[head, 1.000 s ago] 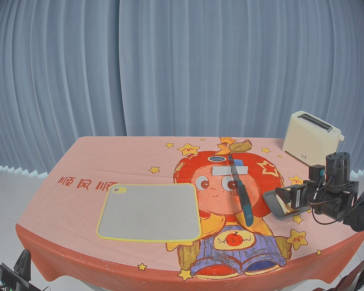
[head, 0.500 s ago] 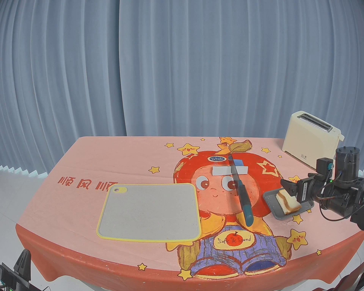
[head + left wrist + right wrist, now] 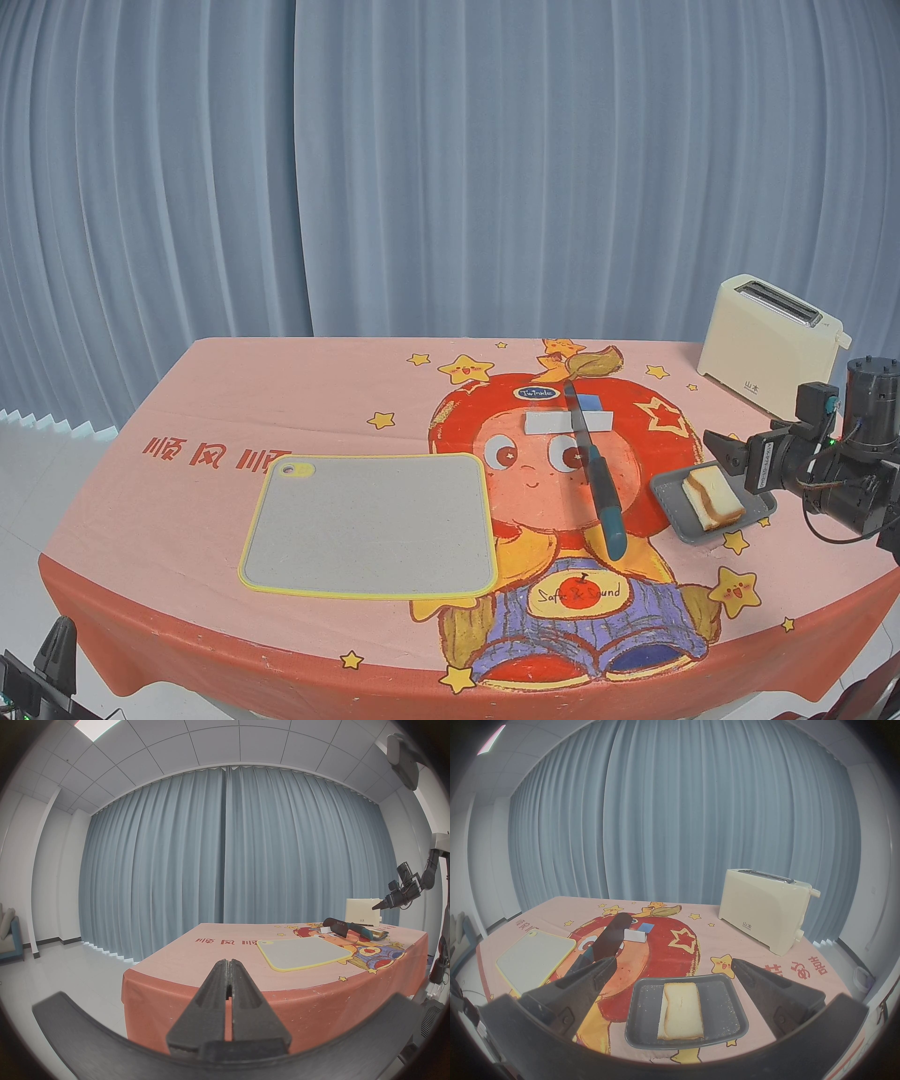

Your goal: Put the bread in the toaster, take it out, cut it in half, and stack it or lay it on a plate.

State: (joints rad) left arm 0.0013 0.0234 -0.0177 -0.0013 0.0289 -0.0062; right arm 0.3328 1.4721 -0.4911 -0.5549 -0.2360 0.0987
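On a dark grey tray [image 3: 669, 495] [image 3: 726, 1020] near the right edge of the table [image 3: 281, 394], a slice of bread [image 3: 714, 497] [image 3: 681, 1010] is seen cut in half, one half stacked on the other, with bare tray left on either side of it. Just beside the tray, on its right, the right hand [image 3: 722, 450] [image 3: 672, 966] is held above the table with its fingers [image 3: 586, 987] spread wide apart and nothing gripped between them; it is pointed toward the tray and is not touching the bread. Behind the tray, at the far right of the table, a cream toaster [image 3: 769, 342] [image 3: 766, 910] is stood upright. To the left of the tray a knife [image 3: 600, 487] with a teal handle is laid, its blade propped on a small white block [image 3: 567, 422]. Farther left, a grey cutting board [image 3: 370, 525] [image 3: 302, 952] [image 3: 534, 954] edged in yellow is laid flat. The left hand [image 3: 228, 973] is held off the table's near left corner, well apart from everything, its fingers pressed together on nothing. A blue-grey curtain [image 3: 450, 169] is hung behind the table.
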